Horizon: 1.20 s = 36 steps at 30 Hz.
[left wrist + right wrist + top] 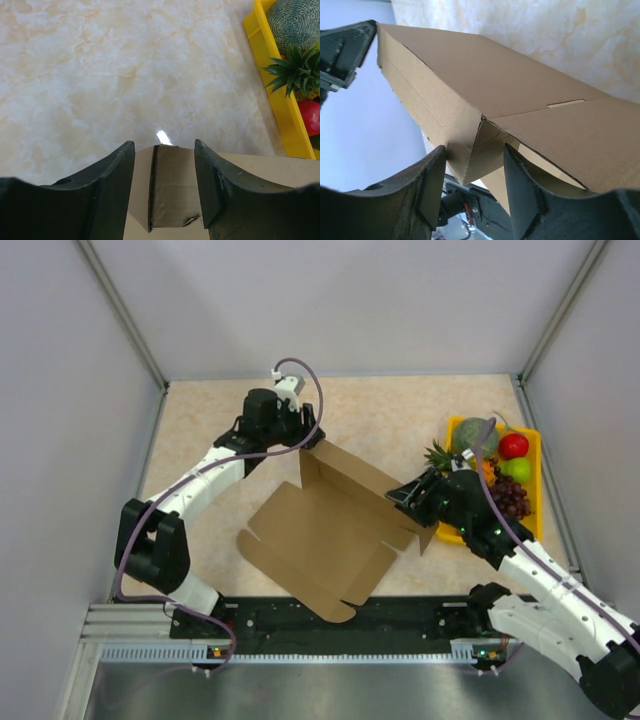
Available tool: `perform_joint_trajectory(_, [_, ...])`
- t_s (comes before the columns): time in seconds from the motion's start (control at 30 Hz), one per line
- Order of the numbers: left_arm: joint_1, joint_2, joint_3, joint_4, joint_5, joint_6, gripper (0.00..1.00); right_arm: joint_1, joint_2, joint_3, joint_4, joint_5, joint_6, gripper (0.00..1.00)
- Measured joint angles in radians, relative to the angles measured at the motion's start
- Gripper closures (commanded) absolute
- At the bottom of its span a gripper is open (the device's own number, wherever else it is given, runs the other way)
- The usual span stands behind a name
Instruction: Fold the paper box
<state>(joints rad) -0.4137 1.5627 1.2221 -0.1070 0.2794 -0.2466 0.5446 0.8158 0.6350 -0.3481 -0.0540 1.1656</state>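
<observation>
Brown paper box [320,530] wall may flop: left fingers [112,195] sit open around it, right fingers [427,195] are closing on one corner.

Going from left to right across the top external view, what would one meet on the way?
Left arm's elbow → paper box → yellow fruit tray. The left gripper and right gripper both fall within the box's span, so they are left out.
</observation>
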Motion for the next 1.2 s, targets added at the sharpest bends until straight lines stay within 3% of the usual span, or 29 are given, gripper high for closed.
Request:
perform_joint_trajectory(0.17, [0.0,0.0,-0.035,0.028,0.019,-0.015,0.46,0.0,-0.035,-0.054,0.081,-0.003,0.053,0.66])
perform_joint_trajectory(0.3, [0.0,-0.004,-0.053,0.055,0.019,-0.02,0.46,-0.001,-0.036,-0.082,0.137,-0.013,0.078,0.82])
perform_joint_trajectory(0.33, [0.0,-0.011,-0.06,0.058,0.015,-0.021,0.46,-0.002,-0.036,-0.087,0.148,-0.018,0.085,0.91])
perform_joint_trajectory(0.4, [0.002,-0.036,-0.086,0.063,0.0,-0.025,0.46,-0.002,-0.034,-0.095,0.175,-0.024,0.092,1.0])
perform_joint_trajectory(0.83, [0.054,-0.276,-0.233,0.082,-0.092,-0.055,0.43,-0.023,0.102,-0.137,0.442,-0.128,0.091,1.0])
perform_joint_trajectory(1.0, [0.058,-0.374,-0.279,0.078,-0.15,-0.069,0.42,-0.071,0.245,-0.127,0.599,-0.246,0.089,1.0])
perform_joint_trajectory(1.2, [0.06,-0.504,-0.31,0.042,-0.226,-0.073,0.4,-0.121,0.431,-0.011,0.659,-0.438,0.013,1.0])
